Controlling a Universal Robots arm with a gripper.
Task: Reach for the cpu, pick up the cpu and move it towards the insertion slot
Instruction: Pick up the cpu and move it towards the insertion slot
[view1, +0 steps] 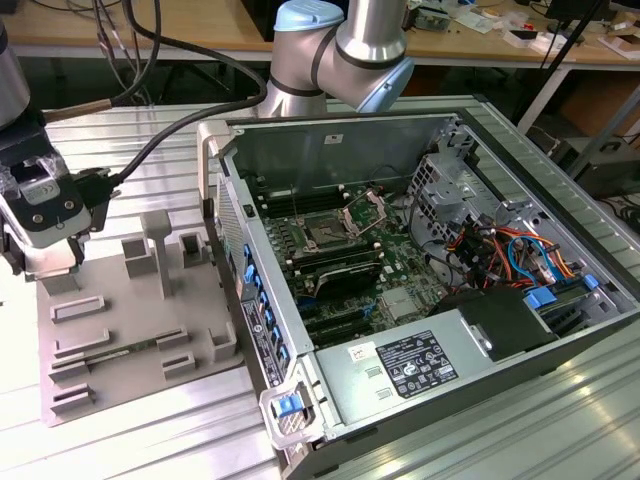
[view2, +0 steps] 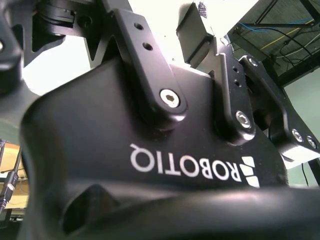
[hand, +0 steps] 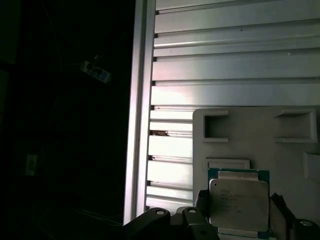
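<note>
The cpu (hand: 239, 201), a silvery square chip on a green base, is above the grey tray (hand: 250, 130) in the first wrist view. My gripper (hand: 240, 206) has one dark finger (hand: 202, 200) against one edge of the chip and the other finger (hand: 280, 206) close at the opposite edge. The chip is lifted off the tray. In the exterior view my gripper (view1: 52, 262) is low over the far corner of the grey tray (view1: 130, 320), at the exterior view's left. The insertion slot (view1: 326, 236), its metal frame raised, sits in the open computer case.
The open computer case (view1: 420, 250) stands to the exterior view's right of the tray, with its side wall (view1: 250, 300) between tray and motherboard. Upright posts (view1: 160, 250) rise from the tray. The slatted metal table's edge (hand: 141, 125) runs beside the tray. A thick cable (view1: 150, 150) trails from the wrist.
</note>
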